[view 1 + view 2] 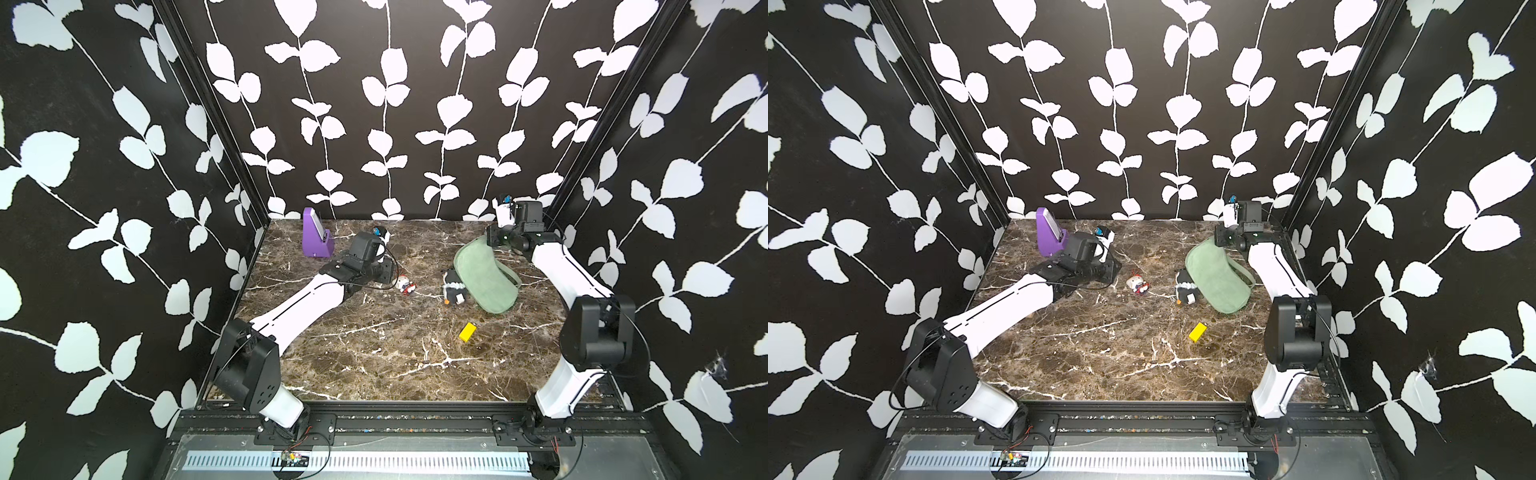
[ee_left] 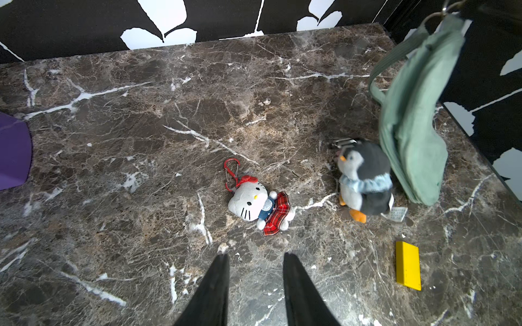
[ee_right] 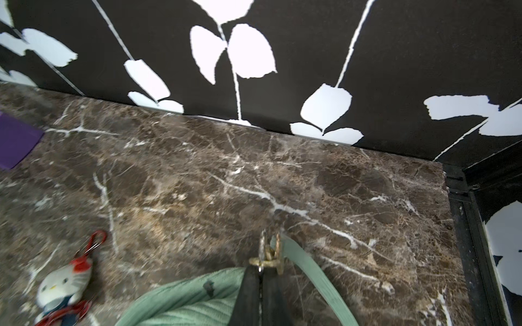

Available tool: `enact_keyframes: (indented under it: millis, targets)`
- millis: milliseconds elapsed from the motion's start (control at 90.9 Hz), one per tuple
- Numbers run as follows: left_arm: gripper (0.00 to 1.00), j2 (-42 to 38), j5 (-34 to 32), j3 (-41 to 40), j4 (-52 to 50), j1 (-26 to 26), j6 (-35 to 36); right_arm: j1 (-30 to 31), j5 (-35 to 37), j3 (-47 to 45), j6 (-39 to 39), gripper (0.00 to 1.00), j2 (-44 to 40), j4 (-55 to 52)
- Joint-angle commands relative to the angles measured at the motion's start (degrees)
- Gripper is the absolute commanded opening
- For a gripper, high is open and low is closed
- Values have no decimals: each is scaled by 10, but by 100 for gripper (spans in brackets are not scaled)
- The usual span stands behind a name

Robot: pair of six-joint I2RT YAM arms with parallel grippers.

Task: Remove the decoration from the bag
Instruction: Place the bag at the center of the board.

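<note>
Holding the bag (image 1: 484, 278) by its ring (image 3: 269, 254); penguin (image 2: 364, 180) next
My right gripper (image 3: 261, 269) pinches the ring near the worktop's (image 1: 395, 353) far right corner; the left gripper (image 2: 255, 255), parted and empty, should take the penguin's clip (image 2: 343, 142).

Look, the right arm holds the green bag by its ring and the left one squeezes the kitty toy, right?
Not quite. The left gripper squeezes nothing: in the left wrist view its jaws stand open, and the kitty toy lies on the table ahead of them, untouched. The right gripper does hold the green bag by its ring.
</note>
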Motion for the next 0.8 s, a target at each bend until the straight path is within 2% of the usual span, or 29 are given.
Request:
enact_keyframes:
  millis: [0,440,704,737,792]
  targets:
    - [34,-16,-6,-3,6,-1,4,-18,-16,16,19,0,15,46]
    - [34,-15,-1,-4,7,-1,-4,-53,15,21,53,0,75,50]
    - [34,-17,-17,-2,20,-1,2,-58,-65,13,87,0,88,60]
    - [34,-17,-27,-2,27,-1,5,-58,-72,7,92,5,85,64]
    - [34,-17,-56,-1,41,-1,9,-58,-78,-7,96,18,77,67]
